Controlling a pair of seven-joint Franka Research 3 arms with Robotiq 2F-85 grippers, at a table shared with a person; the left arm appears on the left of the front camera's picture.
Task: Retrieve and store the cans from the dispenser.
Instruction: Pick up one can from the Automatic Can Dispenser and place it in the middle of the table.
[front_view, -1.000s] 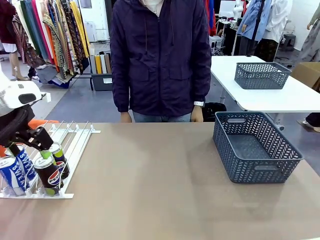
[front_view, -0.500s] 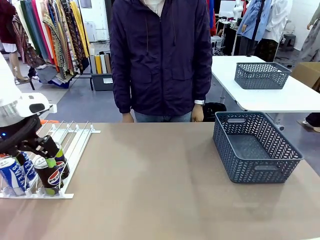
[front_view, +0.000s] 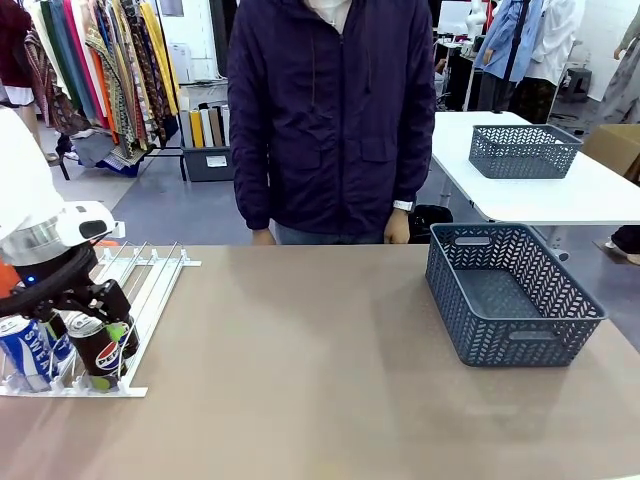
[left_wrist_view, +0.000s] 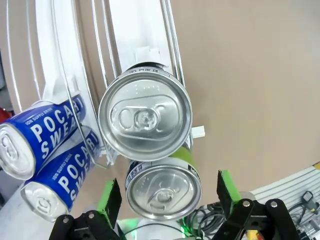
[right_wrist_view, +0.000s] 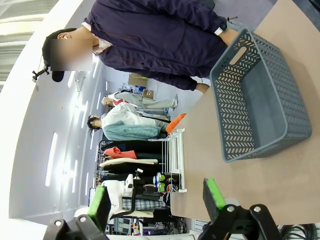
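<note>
The dispenser (front_view: 152, 280) lies at the table's left with the cans at its low end. Two black Pepsi cans (front_view: 100, 358) stand one behind the other, and two blue cans (front_view: 25, 350) stand to their left. My left gripper (front_view: 88, 312) hangs open over the front black can. In the left wrist view its green pads (left_wrist_view: 110, 200) flank that can's silver top (left_wrist_view: 162, 187) with small gaps on both sides. The second black can (left_wrist_view: 145, 119) is just beyond, and the blue cans (left_wrist_view: 42, 135) are to the left. My right gripper (right_wrist_view: 156, 200) is open and holds nothing.
A dark grey lattice basket (front_view: 510, 290) stands on the table's right, also in the right wrist view as the basket (right_wrist_view: 260, 100). A person in a dark jacket (front_view: 330, 120) stands at the far edge. Another basket (front_view: 523, 150) sits on a white table behind.
My left gripper has come down and slightly right, from above the rack to around the front black can's top. The person has shifted a little to the right.
</note>
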